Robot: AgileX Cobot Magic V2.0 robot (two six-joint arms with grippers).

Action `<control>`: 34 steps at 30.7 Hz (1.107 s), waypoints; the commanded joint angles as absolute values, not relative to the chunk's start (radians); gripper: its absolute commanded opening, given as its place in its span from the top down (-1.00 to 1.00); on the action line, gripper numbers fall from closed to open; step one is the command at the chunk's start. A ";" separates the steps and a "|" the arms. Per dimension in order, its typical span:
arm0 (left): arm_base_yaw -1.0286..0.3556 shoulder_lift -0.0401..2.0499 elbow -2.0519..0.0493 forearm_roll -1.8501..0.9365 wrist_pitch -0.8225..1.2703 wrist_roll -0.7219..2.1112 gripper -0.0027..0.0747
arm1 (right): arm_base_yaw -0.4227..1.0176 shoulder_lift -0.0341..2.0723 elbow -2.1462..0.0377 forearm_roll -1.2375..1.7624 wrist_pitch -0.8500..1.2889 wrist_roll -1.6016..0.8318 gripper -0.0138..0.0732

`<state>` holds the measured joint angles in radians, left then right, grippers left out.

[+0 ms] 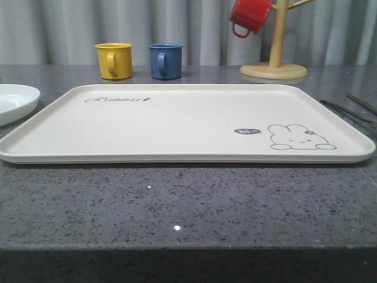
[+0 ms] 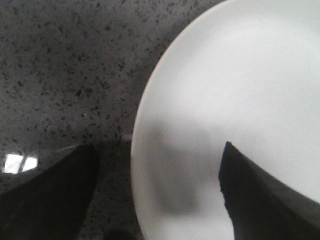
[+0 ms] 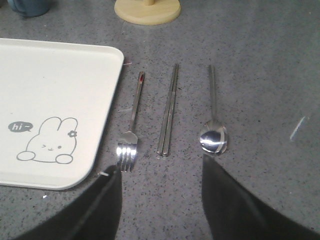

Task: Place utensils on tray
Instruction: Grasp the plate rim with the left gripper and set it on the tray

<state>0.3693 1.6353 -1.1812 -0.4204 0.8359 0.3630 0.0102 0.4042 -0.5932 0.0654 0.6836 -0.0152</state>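
Observation:
The cream tray (image 1: 177,121) with its rabbit drawing lies in the middle of the grey counter and carries nothing. To its right, on the counter, a steel fork (image 3: 131,125), a pair of chopsticks (image 3: 168,112) and a spoon (image 3: 213,125) lie side by side. My right gripper (image 3: 160,170) hovers open just short of their near ends. The white plate (image 1: 13,101) rests on the counter off the tray's left end. My left gripper (image 2: 157,155) is open and straddles the plate's rim (image 2: 137,150), one finger over the counter, the other over the plate.
A yellow mug (image 1: 114,60) and a blue mug (image 1: 165,60) stand behind the tray. A wooden mug tree (image 1: 274,65) with a red mug (image 1: 249,16) hanging on it stands at the back right. The tray's edge (image 3: 107,120) lies close beside the fork.

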 commanded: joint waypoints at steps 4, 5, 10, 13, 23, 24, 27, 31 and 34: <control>0.370 1.605 -1.215 -0.455 0.824 0.363 0.29 | 0.005 0.419 -0.629 0.058 0.616 -0.019 -0.24; 0.370 1.605 -1.215 -0.455 0.821 0.363 0.39 | 0.005 0.419 -0.629 0.058 0.616 -0.019 -0.24; 0.370 1.605 -1.215 -0.440 0.821 0.363 0.86 | 0.005 0.419 -0.629 0.058 0.616 -0.019 -0.24; 0.370 1.592 -1.215 -0.440 0.823 0.363 0.98 | 0.005 0.419 -0.629 0.058 0.616 -0.019 -0.24; 0.347 1.482 -1.379 -0.674 1.083 0.534 0.98 | 0.005 0.419 -0.629 0.058 0.616 -0.019 -0.24; 0.327 1.483 -1.399 -0.714 1.112 0.560 0.98 | 0.005 0.419 -0.629 0.058 0.616 -0.019 -0.24; 0.240 1.483 -1.416 -0.743 1.126 0.594 0.98 | 0.005 0.419 -0.629 0.058 0.616 -0.019 -0.24; 0.107 1.506 -1.416 -0.715 1.105 0.594 0.98 | 0.005 0.419 -0.629 0.058 0.616 -0.019 -0.24; 0.018 1.545 -1.416 -0.683 1.077 0.594 0.98 | 0.005 0.419 -0.629 0.058 0.616 -0.019 -0.24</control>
<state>0.0678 1.5548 -1.3825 -0.6539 1.1202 0.5902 0.0102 0.4042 -0.5932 0.0654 0.6855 -0.0152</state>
